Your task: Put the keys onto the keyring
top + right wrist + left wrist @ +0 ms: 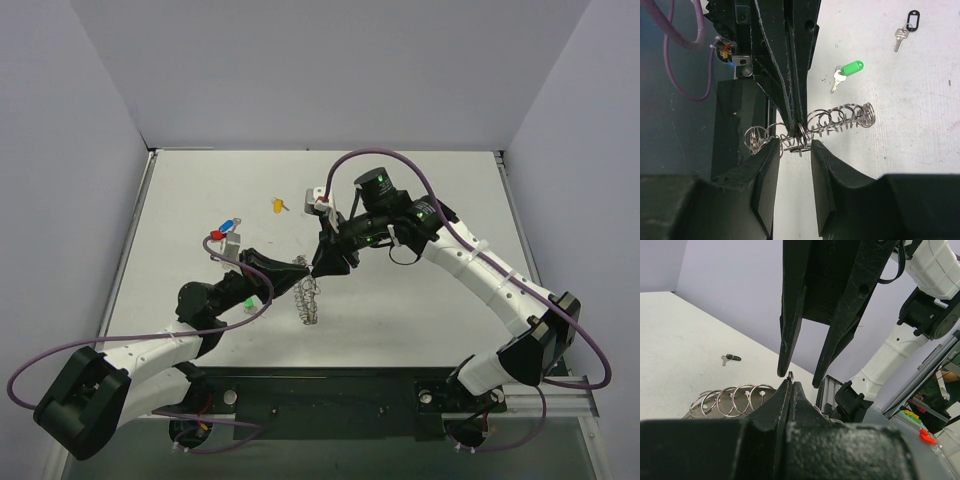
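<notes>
Silver loops of the keyring [840,117] trail across the middle of the right wrist view, held up off the bench [420,320] and running in between the two tools. We see the left tool [791,387] clenched on a single loop of it: in its own view the two fingers meet, with a small ring pinched at the very tip. The right tool [795,146] is released, its fingers spread to either side of that pinched tip and, as far as we can tell, touching neither it nor the wire.

Neither tool carries a key. The green key [847,70] lies on the bench just above the coil in the right wrist view, a black-tagged key [906,27] sits in the upper right corner, and the yellow key [277,205] shows above centre in the top view, well apart from both tools.

We judge the step in hand to be securing the ring between the two tools, before any threading. The next move calls for the right tool to close on a loop just beside the left's pinch without knocking it loose (thin wire, little margin), or else to back off and fetch a key; we cannot say which. Either way a key's hole must meet an opening in the wire, which we cannot make out.
</notes>
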### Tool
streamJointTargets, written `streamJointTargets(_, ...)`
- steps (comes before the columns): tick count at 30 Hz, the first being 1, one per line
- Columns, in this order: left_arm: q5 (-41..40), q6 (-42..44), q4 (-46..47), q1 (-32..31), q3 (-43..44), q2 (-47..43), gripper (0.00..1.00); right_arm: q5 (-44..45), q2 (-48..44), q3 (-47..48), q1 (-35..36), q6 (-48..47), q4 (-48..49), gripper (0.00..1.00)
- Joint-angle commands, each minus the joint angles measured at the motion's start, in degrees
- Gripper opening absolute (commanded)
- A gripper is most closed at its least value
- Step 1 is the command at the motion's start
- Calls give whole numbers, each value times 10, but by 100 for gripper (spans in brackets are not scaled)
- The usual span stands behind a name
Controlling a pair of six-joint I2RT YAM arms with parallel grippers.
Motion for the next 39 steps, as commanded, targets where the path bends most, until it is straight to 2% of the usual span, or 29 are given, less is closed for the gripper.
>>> streamJointTargets(1, -13, -2, 204, 2, 29, -13, 0, -9, 5, 11, -8, 19, 28, 28)
streamJointTargets(5, -10, 12, 180, 3, 25, -20, 0, -4, 2, 15, -19, 23, 31, 29)
streamJointTargets(18, -9, 9, 186, 3, 34, -23, 0, -30, 9, -1, -3, 40, 48, 26)
streamJointTargets(23, -11, 10, 187, 3, 34, -26, 0, -44, 12, -5, 3, 46, 50, 15)
streamJointTargets(26, -14, 12, 184, 3, 32, -28, 0, -50, 12, -6, 3, 48, 50, 11)
streamJointTargets(29, -15, 15, 181, 3, 31, -28, 0, -56, 7, -10, 2, 49, 51, 0)
streamJointTargets(33, -15, 15, 180, 3, 30, -27, 0, -66, 5, -10, 3, 53, 50, 0)
streamJointTargets(39, -29, 19, 139, 3, 24, -30, 0, -20, 9, 26, -6, 68, 23, 0)
